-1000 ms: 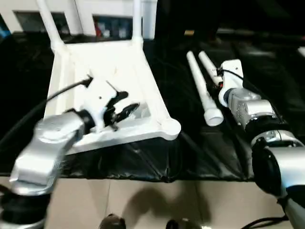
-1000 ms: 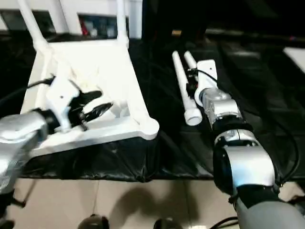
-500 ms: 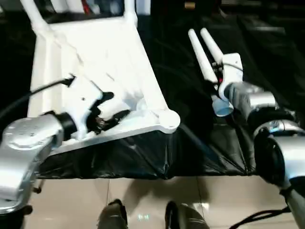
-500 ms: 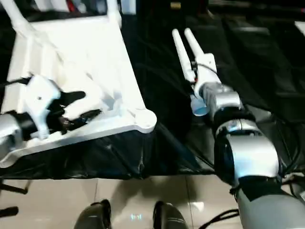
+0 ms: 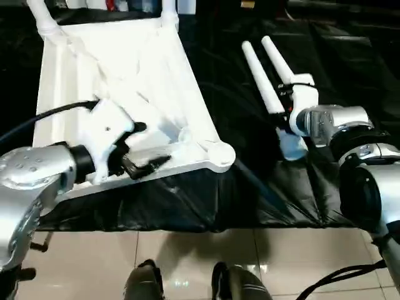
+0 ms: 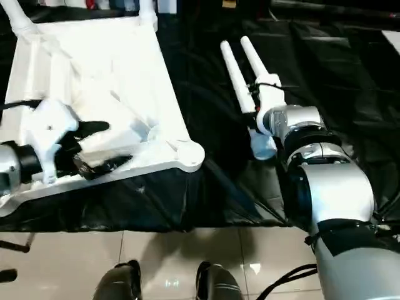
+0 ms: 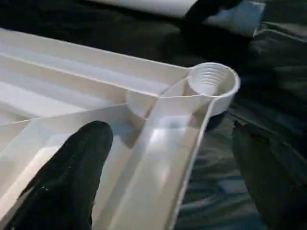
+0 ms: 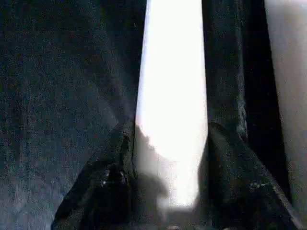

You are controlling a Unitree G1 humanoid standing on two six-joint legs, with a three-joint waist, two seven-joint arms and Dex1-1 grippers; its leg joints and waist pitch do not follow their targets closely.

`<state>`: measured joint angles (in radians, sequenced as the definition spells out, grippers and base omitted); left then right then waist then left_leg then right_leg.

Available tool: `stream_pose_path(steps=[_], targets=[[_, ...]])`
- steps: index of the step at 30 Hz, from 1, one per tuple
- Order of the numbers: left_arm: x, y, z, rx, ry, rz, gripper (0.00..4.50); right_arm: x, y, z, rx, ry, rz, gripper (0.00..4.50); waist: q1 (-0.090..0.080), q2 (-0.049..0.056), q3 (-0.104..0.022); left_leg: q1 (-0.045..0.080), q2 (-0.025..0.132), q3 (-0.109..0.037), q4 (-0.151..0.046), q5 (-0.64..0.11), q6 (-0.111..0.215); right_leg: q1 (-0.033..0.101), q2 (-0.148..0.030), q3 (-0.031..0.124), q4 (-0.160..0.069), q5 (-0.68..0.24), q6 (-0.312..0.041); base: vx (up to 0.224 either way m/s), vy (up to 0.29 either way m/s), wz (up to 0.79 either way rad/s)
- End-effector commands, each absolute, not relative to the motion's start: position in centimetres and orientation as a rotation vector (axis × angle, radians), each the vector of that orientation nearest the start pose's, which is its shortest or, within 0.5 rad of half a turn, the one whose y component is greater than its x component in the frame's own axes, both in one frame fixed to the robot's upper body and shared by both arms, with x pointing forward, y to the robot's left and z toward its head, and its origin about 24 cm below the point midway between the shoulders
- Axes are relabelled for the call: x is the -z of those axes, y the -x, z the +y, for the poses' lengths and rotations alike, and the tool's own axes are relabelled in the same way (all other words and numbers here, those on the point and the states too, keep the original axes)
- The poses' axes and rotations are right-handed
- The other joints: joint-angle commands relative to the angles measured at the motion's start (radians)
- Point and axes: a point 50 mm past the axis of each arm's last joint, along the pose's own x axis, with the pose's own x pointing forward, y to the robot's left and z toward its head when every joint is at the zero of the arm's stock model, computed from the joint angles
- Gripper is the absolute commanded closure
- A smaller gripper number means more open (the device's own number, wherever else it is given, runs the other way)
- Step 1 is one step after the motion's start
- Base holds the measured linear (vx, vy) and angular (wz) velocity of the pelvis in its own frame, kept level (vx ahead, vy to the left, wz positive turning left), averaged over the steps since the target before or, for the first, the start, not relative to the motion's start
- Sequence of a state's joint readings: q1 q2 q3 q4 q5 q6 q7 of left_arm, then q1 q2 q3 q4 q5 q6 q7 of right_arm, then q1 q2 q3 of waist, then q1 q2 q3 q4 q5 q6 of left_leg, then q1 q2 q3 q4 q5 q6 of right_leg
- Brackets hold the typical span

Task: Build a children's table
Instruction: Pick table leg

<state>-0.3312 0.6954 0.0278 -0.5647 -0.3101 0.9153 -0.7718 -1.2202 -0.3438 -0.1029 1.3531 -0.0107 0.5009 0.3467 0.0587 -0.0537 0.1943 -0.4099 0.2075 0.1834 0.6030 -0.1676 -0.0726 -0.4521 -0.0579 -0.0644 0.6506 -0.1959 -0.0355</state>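
The tabletop (image 5: 119, 94) lies upside down on the black-covered table (image 5: 250, 187), ribs up, with an empty threaded corner socket (image 7: 211, 80) at its near right corner and 2 legs already standing in the far corners. It looks like light, stiff, smooth plastic; the rim and ribs give the surest hold. 2 loose legs (image 5: 265, 75) lie side by side to its right, tapered and likely slippery, best gripped near the thick end. The left pincer (image 5: 139, 147) hangs wide open over the near rim, holding nothing. The right pincer (image 8: 170, 158) has its fingers on either side of 1 loose leg, apparently gripping it.
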Motion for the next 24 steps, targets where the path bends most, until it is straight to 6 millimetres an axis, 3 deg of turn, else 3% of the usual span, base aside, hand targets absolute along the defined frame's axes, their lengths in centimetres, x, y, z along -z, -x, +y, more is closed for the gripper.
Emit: stream_pose_path(steps=[1, 2, 3, 7, 9, 11, 13, 15, 17, 18, 19, 21, 23, 24], targets=[[-17.9, -25.3, 17.2, 0.847, -0.441, 0.225, 0.03, -11.7, -40.2, -19.7, -0.149, 0.062, 0.668, 2.66, 0.003, 0.002, -0.13, 0.023, 0.016, 0.005, -0.044, 0.035, 0.061, 0.092, -0.07, 0.058, -0.039, 0.106, -0.306, 0.0, 0.0, 0.0], [-17.9, -25.8, 17.0, 0.837, -0.439, 0.207, 0.03, -11.8, -40.3, -19.7, -0.142, 0.046, 0.653, 2.66, 0.004, -0.002, -0.146, 0.025, 0.015, 0.005, -0.041, 0.029, 0.049, 0.098, -0.07, 0.057, -0.037, 0.1, -0.298, 0.0, 0.0, 0.0], [-17.9, -26.0, 16.9, 0.83, -0.438, 0.197, 0.03, -11.9, -40.3, -19.8, -0.139, 0.037, 0.645, 2.67, 0.005, -0.002, -0.144, 0.024, 0.014, 0.006, -0.041, 0.026, 0.045, 0.096, -0.069, 0.058, -0.037, 0.099, -0.292, 0.0, 0.0, 0.0], [-17.8, -27.9, 15.8, 0.767, -0.391, 0.122, 0.03, -12.7, -40.8, -19.7, -0.127, -0.114, 0.534, 2.69, 0.009, 0.002, -0.164, 0.023, 0.017, 0.003, -0.034, -0.021, 0.005, 0.097, -0.07, 0.058, -0.032, 0.076, -0.271, 0.0, 0.0, 0.0], [-17.8, -28.9, 15.1, 0.73, -0.355, 0.081, 0.03, -13.2, -41.1, -19.5, -0.15, -0.188, 0.463, 2.69, 0.011, -0.002, -0.165, 0.022, 0.017, 0.003, -0.033, -0.054, -0.003, 0.094, -0.069, 0.057, -0.038, 0.041, -0.258, 0.0, 0.0, 0.0], [-17.8, -29.9, 13.9, 0.707, -0.264, 0.045, 0.03, -13.5, -41.2, -19.5, -0.192, -0.289, 0.385, 2.69, 0.014, 0.013, -0.171, 0.021, 0.016, -0.001, -0.029, -0.072, -0.009, 0.095, -0.069, 0.056, -0.037, 0.026, -0.254, 0.0, 0.0, 0.0], [-17.7, -30.4, 13.2, 0.705, -0.209, 0.036, 0.03, -13.6, -41.1, -19.5, -0.217, -0.34, 0.35, 2.69, 0.014, 0.003, -0.172, 0.017, 0.014, 0.001, -0.03, -0.094, 0.003, 0.095, -0.066, 0.056, -0.046, 0.018, -0.249, 0.0, 0.0, 0.0], [-17.0, -31.5, 11.5, 0.71, -0.1, 0.046, 0.03, -13.1, -40.7, -19.2, -0.332, -0.47, 0.293, 2.69, 0.019, 0.01, -0.177, 0.019, 0.014, 0.0, -0.027, -0.116, 0.009, 0.094, -0.066, 0.055, -0.051, -0.01, -0.245, 0.0, 0.0, 0.0], [-16.6, -32.1, 10.5, 0.72, -0.049, 0.068, 0.03, -12.6, -40.2, -18.9, -0.414, -0.513, 0.272, 2.69, 0.025, 0.009, -0.176, 0.022, 0.014, 0.0, -0.03, -0.149, 0.022, 0.093, -0.065, 0.053, -0.063, -0.066, -0.239, 0.0, 0.0, 0.0], [-16.4, -32.6, 9.8, 0.72, 0.009, 0.087, 0.03, -12.2, -39.8, -18.6, -0.489, -0.528, 0.255, 2.69, 0.031, 0.014, -0.177, 0.027, 0.017, -0.005, -0.032, -0.175, 0.014, 0.092, -0.071, 0.05, -0.068, -0.123, -0.232, 0.0, 0.0, 0.0], [-16.4, -32.9, 9.4, 0.718, 0.047, 0.091, 0.02, -12.0, -39.4, -18.4, -0.541, -0.531, 0.242, 2.69, 0.034, 0.012, -0.18, 0.031, 0.017, -0.005, -0.033, -0.182, 0.014, 0.093, -0.072, 0.05, -0.076, -0.15, -0.222, 0.0, 0.0, 0.0], [-16.4, -33.7, 8.4, 0.717, 0.186, 0.116, 0.0, -11.4, -38.1, -17.8, -0.66, -0.553, 0.228, 2.69, 0.037, 0.012, -0.187, 0.027, 0.018, -0.009, -0.034, -0.144, 0.023, 0.1, -0.07, 0.049, -0.072, -0.114, -0.222, 0.0, 0.0, 0.0], [-16.4, -33.8, 8.1, 0.728, 0.21, 0.124, 0.0, -11.3, -37.7, -17.6, -0.695, -0.559, 0.222, 2.69, 0.041, 0.012, -0.192, 0.026, 0.016, -0.012, -0.033, -0.128, 0.031, 0.1, -0.073, 0.046, -0.073, -0.107, -0.231, 0.0, 0.0, 0.0], [-16.4, -33.9, 7.5, 0.749, 0.242, 0.129, 0.0, -11.3, -37.0, -17.3, -0.737, -0.569, 0.208, 2.69, 0.042, 0.019, -0.19, 0.024, 0.013, -0.013, -0.032, -0.133, 0.032, 0.1, -0.072, 0.043, -0.078, -0.136, -0.224, 0.0, 0.0, 0.0]])
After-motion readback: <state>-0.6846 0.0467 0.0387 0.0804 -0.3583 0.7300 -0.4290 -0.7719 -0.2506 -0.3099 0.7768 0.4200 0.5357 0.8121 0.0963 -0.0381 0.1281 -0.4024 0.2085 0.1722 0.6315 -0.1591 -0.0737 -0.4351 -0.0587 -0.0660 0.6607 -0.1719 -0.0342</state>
